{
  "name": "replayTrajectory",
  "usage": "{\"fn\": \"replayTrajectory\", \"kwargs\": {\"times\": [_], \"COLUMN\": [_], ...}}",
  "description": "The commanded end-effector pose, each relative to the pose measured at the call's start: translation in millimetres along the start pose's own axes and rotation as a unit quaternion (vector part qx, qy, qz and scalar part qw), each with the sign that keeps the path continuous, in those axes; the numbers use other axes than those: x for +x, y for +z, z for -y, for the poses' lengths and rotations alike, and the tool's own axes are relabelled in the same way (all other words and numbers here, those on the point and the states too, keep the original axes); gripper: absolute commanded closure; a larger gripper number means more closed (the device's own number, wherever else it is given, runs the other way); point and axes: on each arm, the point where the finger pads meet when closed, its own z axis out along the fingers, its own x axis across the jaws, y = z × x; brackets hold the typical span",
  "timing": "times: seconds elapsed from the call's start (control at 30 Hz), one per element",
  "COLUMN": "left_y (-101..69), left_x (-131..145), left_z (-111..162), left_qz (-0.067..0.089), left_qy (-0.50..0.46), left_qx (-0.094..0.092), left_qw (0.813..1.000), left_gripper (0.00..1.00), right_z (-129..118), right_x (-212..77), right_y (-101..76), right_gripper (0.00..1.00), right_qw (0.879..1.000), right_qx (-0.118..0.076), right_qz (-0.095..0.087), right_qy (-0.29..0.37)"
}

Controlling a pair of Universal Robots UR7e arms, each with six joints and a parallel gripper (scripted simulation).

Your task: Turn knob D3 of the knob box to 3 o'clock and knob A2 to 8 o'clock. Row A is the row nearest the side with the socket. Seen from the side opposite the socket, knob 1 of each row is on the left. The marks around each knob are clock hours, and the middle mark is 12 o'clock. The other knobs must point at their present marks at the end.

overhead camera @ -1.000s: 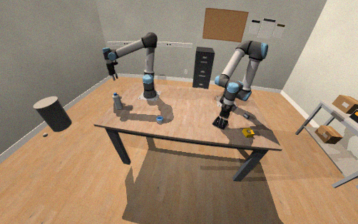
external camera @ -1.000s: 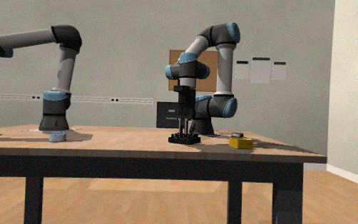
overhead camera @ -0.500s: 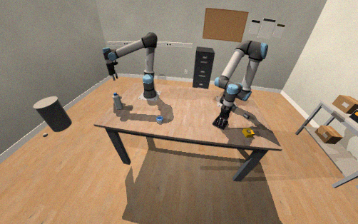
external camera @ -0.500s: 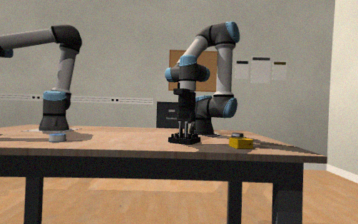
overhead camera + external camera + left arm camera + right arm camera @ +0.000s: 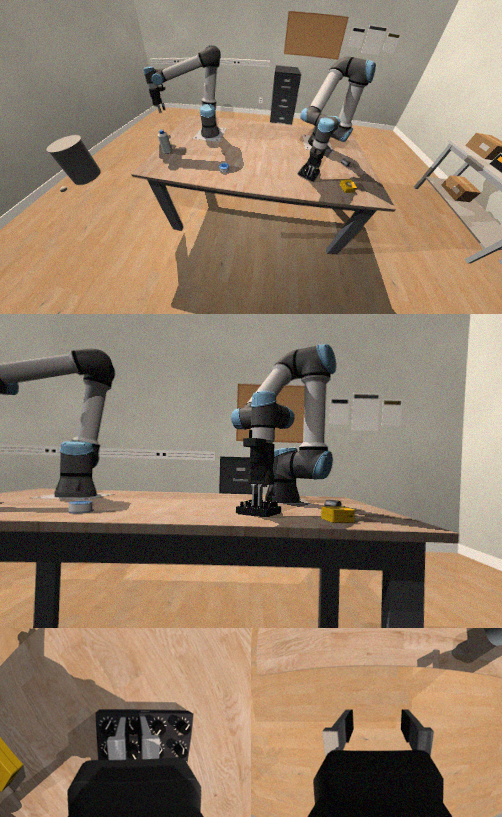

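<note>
We see grey walls (image 5: 200, 30) (image 5: 175, 344) around a wood floor (image 5: 125, 240) (image 5: 190, 599), with a black cabinet (image 5: 285, 95) (image 5: 234, 484) near a corkboard (image 5: 315, 35) (image 5: 245, 396).

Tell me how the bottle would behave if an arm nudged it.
The bottle would probably tip rather than slide if pushed high up, since it stands upright and is taller than wide. Once down, it would likely roll, its body looking round. Its weight is hard to judge, as no contents show.
</note>
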Motion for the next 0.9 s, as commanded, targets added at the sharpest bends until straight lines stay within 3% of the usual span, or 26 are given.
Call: {"fn": "replayTrajectory", "kwargs": {"times": [0.0,0.87], "left_y": [-0.4,-0.4], "left_x": [0.0,0.0], "left_z": [0.4,0.4], "left_qz": [0.000,0.000], "left_qy": [0.000,-0.009], "left_qx": [0.001,0.001], "left_qw": [1.000,1.000], "left_gripper": [0.70,0.70], "right_z": [-0.3,-0.3], "right_x": [0.1,0.1], "right_y": [-0.5,-0.5], "right_gripper": [0.00,0.00], "right_qw": [1.000,1.000], "right_qx": [-0.001,-0.001], "right_qz": [0.000,0.000], "right_qy": [0.000,0.000]}}
